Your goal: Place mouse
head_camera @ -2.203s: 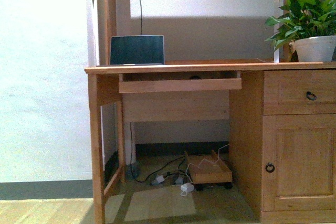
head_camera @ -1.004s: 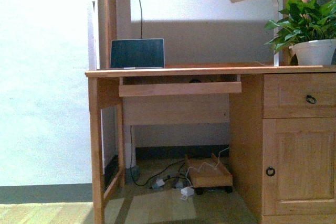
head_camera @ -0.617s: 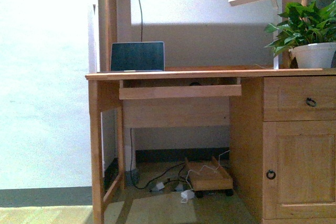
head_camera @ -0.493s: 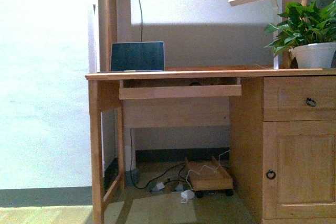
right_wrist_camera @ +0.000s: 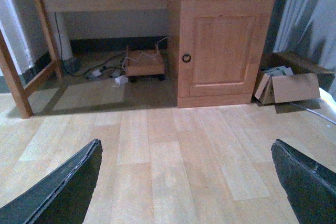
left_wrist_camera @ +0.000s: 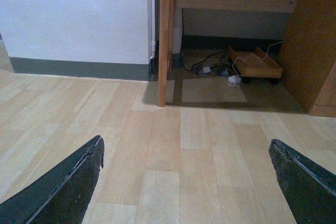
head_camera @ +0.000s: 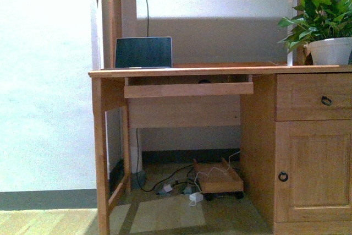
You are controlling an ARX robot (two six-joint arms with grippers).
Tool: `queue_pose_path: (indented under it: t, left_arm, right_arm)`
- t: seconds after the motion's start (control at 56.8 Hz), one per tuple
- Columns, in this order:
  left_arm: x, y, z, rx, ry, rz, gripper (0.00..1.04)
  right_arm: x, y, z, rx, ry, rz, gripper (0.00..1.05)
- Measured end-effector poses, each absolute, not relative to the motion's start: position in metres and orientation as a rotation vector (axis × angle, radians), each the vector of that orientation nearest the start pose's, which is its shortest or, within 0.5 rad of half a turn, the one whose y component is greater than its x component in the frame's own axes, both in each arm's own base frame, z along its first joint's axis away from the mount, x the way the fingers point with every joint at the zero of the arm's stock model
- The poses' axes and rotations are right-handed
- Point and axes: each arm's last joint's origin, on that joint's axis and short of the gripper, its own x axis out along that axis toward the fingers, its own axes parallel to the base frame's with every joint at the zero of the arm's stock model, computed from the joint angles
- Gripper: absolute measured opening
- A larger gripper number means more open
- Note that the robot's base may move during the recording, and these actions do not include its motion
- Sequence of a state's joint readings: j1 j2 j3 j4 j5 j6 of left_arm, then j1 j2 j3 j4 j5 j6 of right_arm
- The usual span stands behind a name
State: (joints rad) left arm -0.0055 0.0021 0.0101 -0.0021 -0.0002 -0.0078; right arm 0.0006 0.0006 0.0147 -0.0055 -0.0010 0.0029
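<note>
Plainly, left fingers (left_wrist_camera: 68, 177) and right fingers (right_wrist_camera: 68, 179) spread wide (both empty), desk (head_camera: 220, 70) ahead

Left wall (head_camera: 44, 81) blown out white; shadow beneath the desk (head_camera: 181, 71)

Left gripper (left_wrist_camera: 185, 141) spread wide, nothing between; its dark fingers (left_wrist_camera: 68, 192) poke in at two frame corners. Pale plank floor (left_wrist_camera: 173, 171) fills the foreground. Wooden desk leg (left_wrist_camera: 166, 35) stands mid-frame, beside a white wall (left_wrist_camera: 73, 14) with grey skirting (left_wrist_camera: 79, 68). Under the desk: dark cables (left_wrist_camera: 202, 64), white adapter (left_wrist_camera: 234, 80), wooden wheeled tray (left_wrist_camera: 254, 65). Cabinet side (left_wrist_camera: 315, 40) at frame edge.
</note>
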Motion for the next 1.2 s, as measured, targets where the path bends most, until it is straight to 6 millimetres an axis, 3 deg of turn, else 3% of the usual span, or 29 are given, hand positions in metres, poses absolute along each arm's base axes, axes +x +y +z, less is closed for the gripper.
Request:
queue_pose_path:
  t: [1.198]
  left_arm:
    - [0.0972,-0.0005,0.1666,-0.008,-0.006,-0.005,0.97]
  right_arm:
    - [0.0968,0.0001,0.1679,0.003,-0.009,0.001,0.97]
